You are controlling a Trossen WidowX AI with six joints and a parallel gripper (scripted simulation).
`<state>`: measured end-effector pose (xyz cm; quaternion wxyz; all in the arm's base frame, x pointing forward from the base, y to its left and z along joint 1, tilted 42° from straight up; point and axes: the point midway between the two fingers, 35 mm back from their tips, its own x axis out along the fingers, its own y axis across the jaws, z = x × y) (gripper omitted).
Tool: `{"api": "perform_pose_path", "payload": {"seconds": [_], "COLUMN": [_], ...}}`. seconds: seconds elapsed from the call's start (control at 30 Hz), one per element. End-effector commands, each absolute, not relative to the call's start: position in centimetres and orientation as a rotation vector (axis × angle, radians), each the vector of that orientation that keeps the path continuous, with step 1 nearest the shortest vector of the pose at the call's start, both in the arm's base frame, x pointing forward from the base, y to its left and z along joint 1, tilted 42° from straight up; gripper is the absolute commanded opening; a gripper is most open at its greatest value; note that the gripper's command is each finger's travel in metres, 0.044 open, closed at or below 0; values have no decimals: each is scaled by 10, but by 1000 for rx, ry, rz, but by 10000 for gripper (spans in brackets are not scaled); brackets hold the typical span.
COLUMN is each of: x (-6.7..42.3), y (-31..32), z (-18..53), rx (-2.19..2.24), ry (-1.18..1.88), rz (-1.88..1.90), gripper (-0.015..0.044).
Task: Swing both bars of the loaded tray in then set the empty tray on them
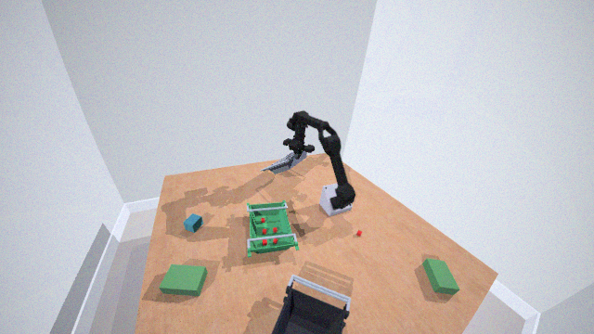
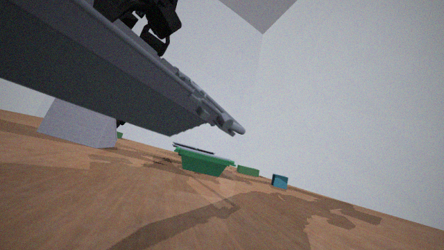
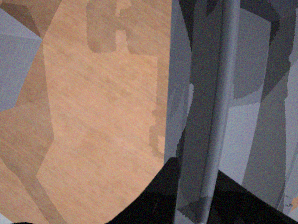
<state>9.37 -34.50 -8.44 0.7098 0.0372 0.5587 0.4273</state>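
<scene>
Pale grey walls close in a wooden table (image 1: 394,260), seen from above with the arm's base (image 1: 335,199) toward its far side. On the evidence of the top view the first part of the job looks done: the green loaded tray (image 1: 270,228) stands mid-table with its two wire bars, the far bar (image 1: 266,207) and the near bar (image 1: 272,240), lying across its top rather than out over the ends. The second part is under way. The gripper (image 1: 297,149) is pinching one edge of the grey empty tray (image 1: 284,163), which hangs clear of the table at the far edge, tilted with its free end lower; the exterior view shows its underside (image 2: 104,87) well above the wood. It is well apart from the loaded tray. What is left, as I judge it: carry it over, level it, set it on both bars, and release.

Counted: two trays of the task; five red blocks inside the loaded tray (image 1: 264,231) and one red block (image 1: 359,233) loose on the table to the right; two flat green boxes, one near left (image 1: 184,279) and one near right (image 1: 440,276); one teal cube (image 1: 193,223) at left; one dark crate (image 1: 312,312) at the near edge.
</scene>
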Motion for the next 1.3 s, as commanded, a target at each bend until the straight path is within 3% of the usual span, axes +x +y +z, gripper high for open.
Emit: {"api": "perform_pose_path", "payload": {"seconds": [0.0, 0.4, 1.27], "x": [94, 97, 226], "y": [-352, -352, -297], "z": [-77, -75, 8], "rx": [52, 47, -127], "ry": [1245, 1244, 1165], "rz": [928, 929, 965], "gripper": [0, 0, 0]}}
